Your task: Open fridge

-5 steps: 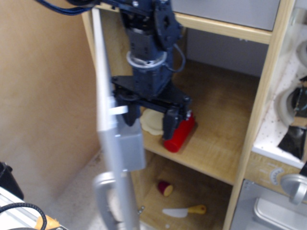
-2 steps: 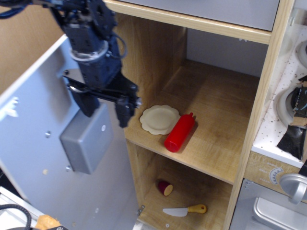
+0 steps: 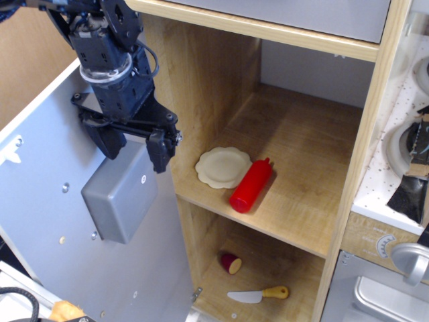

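The fridge is a light wood cabinet with wooden shelves. Its big grey door stands swung wide open to the left, its inner face showing with a grey box on it. My dark gripper hangs in front of the door's inner face, just above that box and left of the cabinet's side wall. Its two fingers are spread apart with nothing between them. The door's handle is out of view.
On the middle shelf lie a cream plate and a red bottle. On the lower shelf are a small red-yellow toy food piece and a toy knife. A silver oven front with dial is at lower right.
The door has swung from edge-on to wide open leftward. My gripper has moved left out of the shelf space and now rests in front of the door's inner face.
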Motion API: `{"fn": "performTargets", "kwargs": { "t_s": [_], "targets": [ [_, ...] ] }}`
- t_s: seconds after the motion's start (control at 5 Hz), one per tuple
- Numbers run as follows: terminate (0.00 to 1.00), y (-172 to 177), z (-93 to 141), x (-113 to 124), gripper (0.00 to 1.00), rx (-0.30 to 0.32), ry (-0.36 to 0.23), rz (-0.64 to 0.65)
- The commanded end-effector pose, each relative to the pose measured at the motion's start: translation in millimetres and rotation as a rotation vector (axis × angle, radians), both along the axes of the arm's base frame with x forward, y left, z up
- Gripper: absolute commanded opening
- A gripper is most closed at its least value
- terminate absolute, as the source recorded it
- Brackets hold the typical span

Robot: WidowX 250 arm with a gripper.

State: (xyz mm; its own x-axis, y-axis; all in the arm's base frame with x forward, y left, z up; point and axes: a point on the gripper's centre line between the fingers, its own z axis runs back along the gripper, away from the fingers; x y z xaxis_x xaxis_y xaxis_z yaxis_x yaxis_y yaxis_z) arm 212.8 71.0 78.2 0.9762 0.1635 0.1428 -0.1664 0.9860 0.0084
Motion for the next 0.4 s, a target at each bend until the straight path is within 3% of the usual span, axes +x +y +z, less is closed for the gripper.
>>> {"fn": "performTargets", "kwargs": {
  "t_s": [0.0,0.2],
  "targets": [
    [0.00,-5.0,11.8,0.6,1.00,0.013,-0.030,-0.002],
    [1.00,-5.0,11.8,0.6,1.00,0.013,-0.030,-0.002]
  ]
}}
